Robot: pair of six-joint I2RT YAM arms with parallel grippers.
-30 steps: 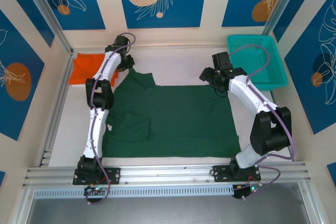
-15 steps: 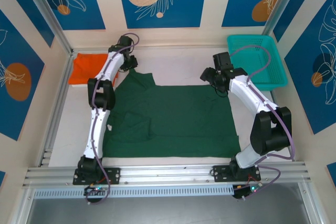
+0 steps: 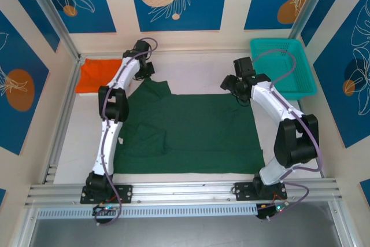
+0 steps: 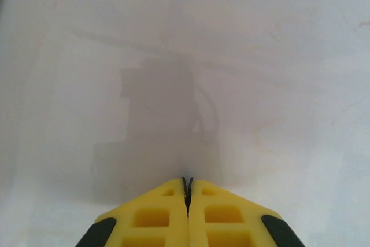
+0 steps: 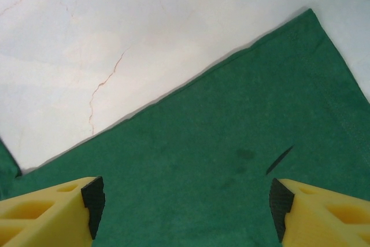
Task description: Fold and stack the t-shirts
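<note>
White tabletop point(image 3: 196, 69) bare at top centre; teal plastic mesh basket point(image 3: 289, 67) blocks upper right, folded orange cloth shirt point(image 3: 91, 77) upper left.

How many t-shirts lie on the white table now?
2. A dark green cloth t-shirt lies spread out in the middle; a bright orange folded t-shirt lies in the far left corner, partly covered by the left arm.

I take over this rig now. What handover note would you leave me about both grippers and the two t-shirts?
Left gripper: shut on the green t-shirt's far left edge.
Right gripper: open, empty, above the green t-shirt near its far right corner.
Orange t-shirt: folded, at the far left corner.
Done: orange one folded.
To do: fold the green one, which lies spread out, then stack the two.
</note>
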